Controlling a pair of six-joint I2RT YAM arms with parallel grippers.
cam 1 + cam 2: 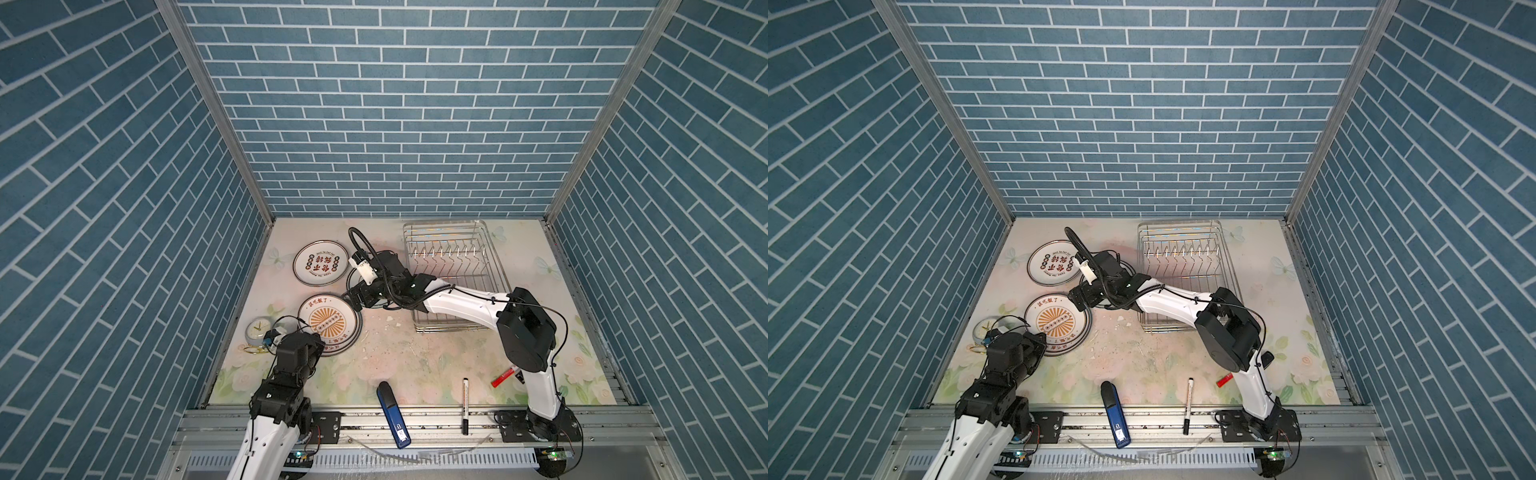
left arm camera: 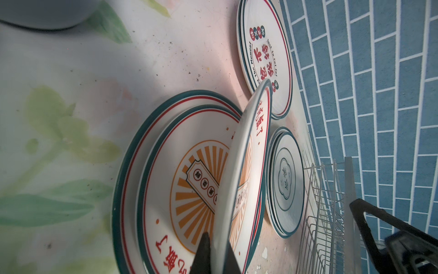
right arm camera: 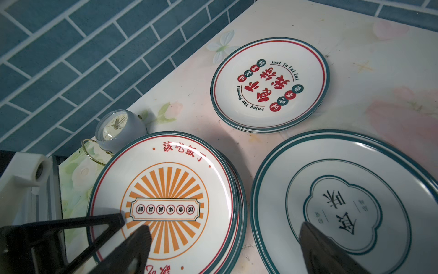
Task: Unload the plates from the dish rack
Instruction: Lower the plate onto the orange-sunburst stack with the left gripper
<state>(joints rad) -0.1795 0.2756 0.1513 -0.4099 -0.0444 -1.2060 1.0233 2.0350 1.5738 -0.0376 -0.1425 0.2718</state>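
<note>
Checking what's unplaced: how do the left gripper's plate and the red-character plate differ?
The plate in the left gripper is tilted on edge; the red-character plate lies flat, untouched. The held one hangs over the sunburst stack; the red-character plate sits apart. Both are round, white, dark-rimmed.

Floral-print table [image 1: 415, 357]. Back right: dish rack [image 1: 453, 257]. Left side, three low stacks: red-character plates [image 1: 320, 264], sunburst plates [image 1: 328, 326], emblem plates [image 3: 343, 208]. Clock [image 1: 258, 330] just beside the sunburst plates. Front edge: blue case [image 1: 392, 415], possibly a stapler; black marker [image 1: 465, 405]; red marker [image 1: 505, 377].
</note>
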